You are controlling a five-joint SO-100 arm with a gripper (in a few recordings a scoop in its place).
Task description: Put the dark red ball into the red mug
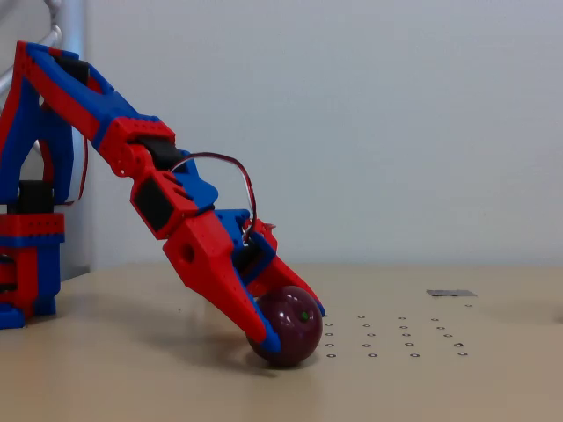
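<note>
The dark red ball [290,325], glossy maroon with a tiny green dot, rests on the beige table in the fixed view. The red and blue arm reaches down from the left, and its gripper [283,318] straddles the ball: a red finger lies across the ball's near left side and a blue finger runs behind its top right. The jaws appear closed against the ball, which still touches the table. The red mug is out of view.
The table [422,378] stretches to the right, marked with a grid of small ring-shaped dots [396,338]. A small flat grey piece [450,293] lies at the back right. The arm's base [31,255] stands at the left edge. A plain white wall is behind.
</note>
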